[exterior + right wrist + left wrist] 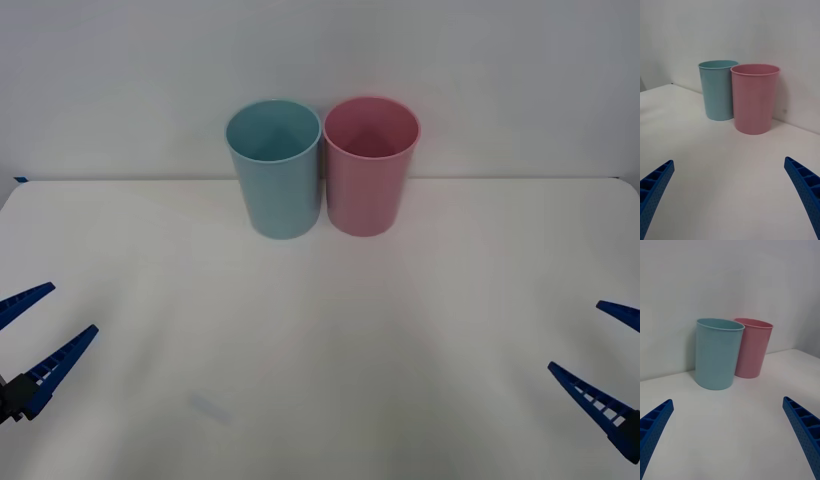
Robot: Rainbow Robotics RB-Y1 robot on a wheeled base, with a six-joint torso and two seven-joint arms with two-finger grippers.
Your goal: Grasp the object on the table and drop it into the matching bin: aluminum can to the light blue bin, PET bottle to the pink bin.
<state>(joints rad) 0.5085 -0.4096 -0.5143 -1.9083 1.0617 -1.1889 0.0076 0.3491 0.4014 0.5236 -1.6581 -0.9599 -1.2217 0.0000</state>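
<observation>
- The light blue bin and the pink bin stand upright side by side at the far middle of the table, blue on the left, pink on the right, their walls touching or nearly so.
- Each bin's long axis is vertical, round rim open upward; what shows of their insides holds nothing.
- The table is plain white and flat; a pale wall rises just behind the bins.
- A faint pale smudge lies on the near left of the tabletop.
- The left gripper hovers at the near left edge, jaws apart, holding nothing.
- The right gripper hovers at the near right edge, jaws likewise apart and empty.
</observation>
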